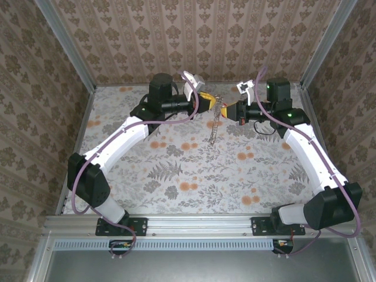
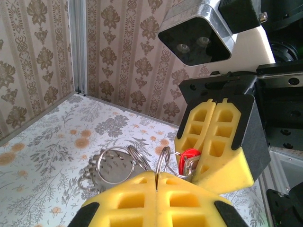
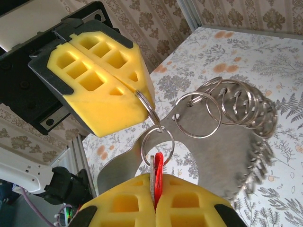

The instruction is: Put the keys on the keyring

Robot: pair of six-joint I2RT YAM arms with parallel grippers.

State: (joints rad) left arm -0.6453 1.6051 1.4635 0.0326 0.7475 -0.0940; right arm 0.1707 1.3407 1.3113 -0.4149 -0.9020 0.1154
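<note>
Looking at the top view's upper centre, you had the left gripper (image 1: 205, 101) clamped shut on the keyring (image 1: 214, 126), its chain dangling. Just right of it, the right gripper (image 1: 231, 110) pinched the red key (image 3: 158, 166). Any twist could have slipped the thin ring free, I judged.

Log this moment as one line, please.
left gripper: shut on keyring | right gripper: shut on red key | status: key against a ring, threaded unclear
</note>
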